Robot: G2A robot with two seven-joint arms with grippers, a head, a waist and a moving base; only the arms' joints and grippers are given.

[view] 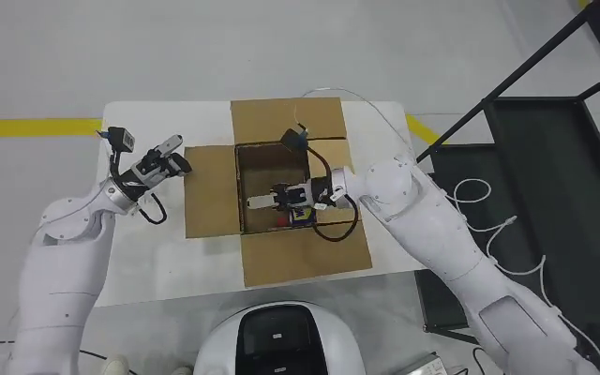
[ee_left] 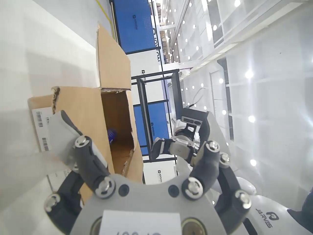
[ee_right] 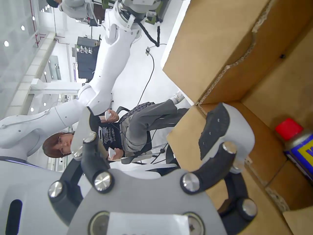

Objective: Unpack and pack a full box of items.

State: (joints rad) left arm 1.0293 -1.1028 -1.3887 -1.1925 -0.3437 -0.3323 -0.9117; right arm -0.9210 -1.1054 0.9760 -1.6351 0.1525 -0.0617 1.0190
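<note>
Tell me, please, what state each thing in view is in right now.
Cardboard box: open, all four flaps folded outward.
Spray can: inside the box, red cap on.
Left gripper: open, empty, beside the box's left flap.
Right gripper: open, empty, over the box opening.

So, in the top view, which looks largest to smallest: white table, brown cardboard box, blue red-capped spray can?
1. White table
2. Brown cardboard box, flaps open
3. Blue red-capped spray can, partly hidden in the box
</note>
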